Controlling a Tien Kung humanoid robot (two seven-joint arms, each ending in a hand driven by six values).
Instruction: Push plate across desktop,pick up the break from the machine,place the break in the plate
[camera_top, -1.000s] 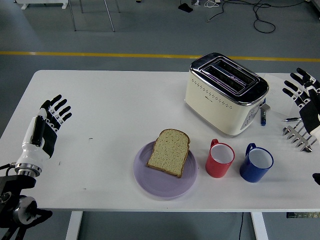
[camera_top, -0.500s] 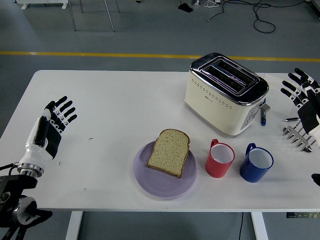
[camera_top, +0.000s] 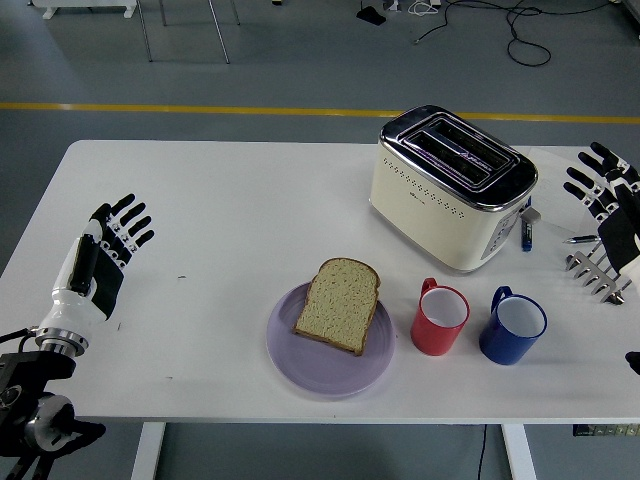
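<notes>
Lying flat on the round lilac plate (camera_top: 290, 355), porous square bread (camera_top: 338, 304); both hands' fingers (camera_top: 128, 222) spread, empty.

A plain white table (camera_top: 220, 220) stands on a grey floor (camera_top: 300, 60) crossed by a yellow line (camera_top: 200, 108). A cream toaster (camera_top: 450, 190) has a shiny chrome top and rows of small dots along its side. A tan bread slice (camera_top: 338, 304) with a darker brown crust lies on a pale lilac round plate (camera_top: 330, 365). One mug is red (camera_top: 440, 318), one blue (camera_top: 512, 326), both white inside. The robot hands (camera_top: 112, 240) are black and white.
</notes>
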